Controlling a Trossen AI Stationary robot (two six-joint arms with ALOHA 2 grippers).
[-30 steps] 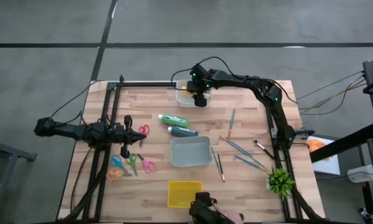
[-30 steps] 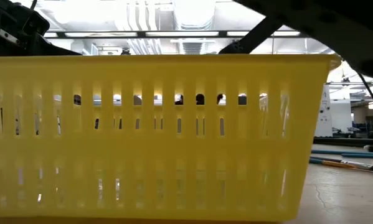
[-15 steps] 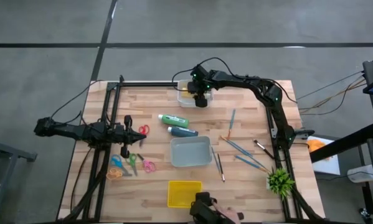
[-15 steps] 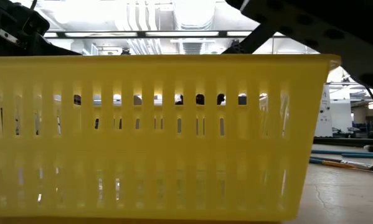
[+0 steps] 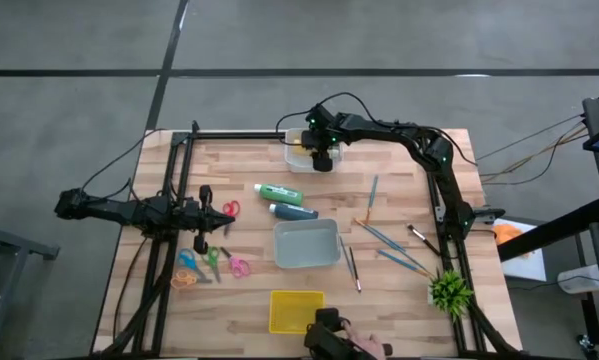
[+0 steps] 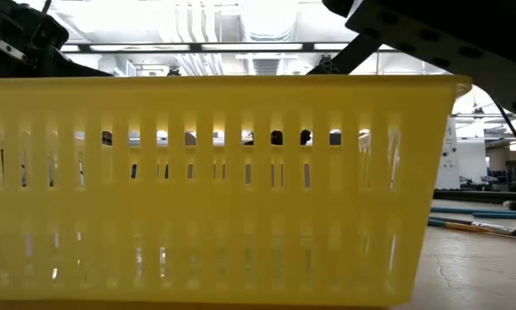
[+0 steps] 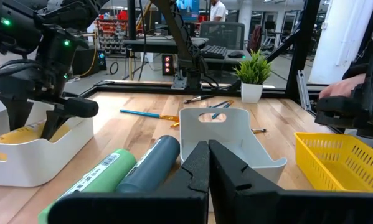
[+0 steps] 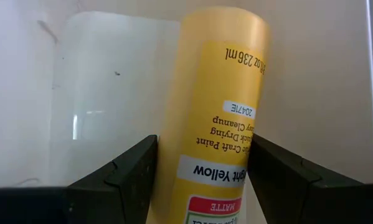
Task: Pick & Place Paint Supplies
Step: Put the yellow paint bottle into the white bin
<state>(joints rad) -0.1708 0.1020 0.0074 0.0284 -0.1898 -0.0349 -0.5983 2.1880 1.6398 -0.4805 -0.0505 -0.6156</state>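
The yellow tube (image 8: 214,118) lies lengthwise in the white tray (image 5: 295,160) near the table's far edge. My right gripper (image 5: 322,157) reaches down into that tray with the tube between its fingers. The green tube (image 5: 277,192) and the dark blue tube (image 5: 291,211) lie side by side on the table's middle. Brushes (image 5: 384,238) are scattered on the right half. My left gripper (image 5: 219,212) waits shut and raised over the left side, next to the red scissors (image 5: 229,208). My right gripper holds the yellow tube by its labelled body (image 8: 202,171), between the two fingers (image 8: 121,177), one on each long side. The fingers come from above, pointing down, and lie across the tube. The tube lies level, low inside the white tray (image 7: 43,155); whether it rests on the floor is hidden.
A grey bin (image 5: 306,243) stands mid-table and a yellow basket (image 5: 295,308) at the near edge, filling the low view. Coloured scissors (image 5: 211,262) lie on the left, a green plant (image 5: 449,290) at the near right corner. Black frame rails run along both sides.
The black device by the person's hand at the near edge has shifted slightly, as the low view shows; my right gripper has stayed at the tray with the yellow tube.
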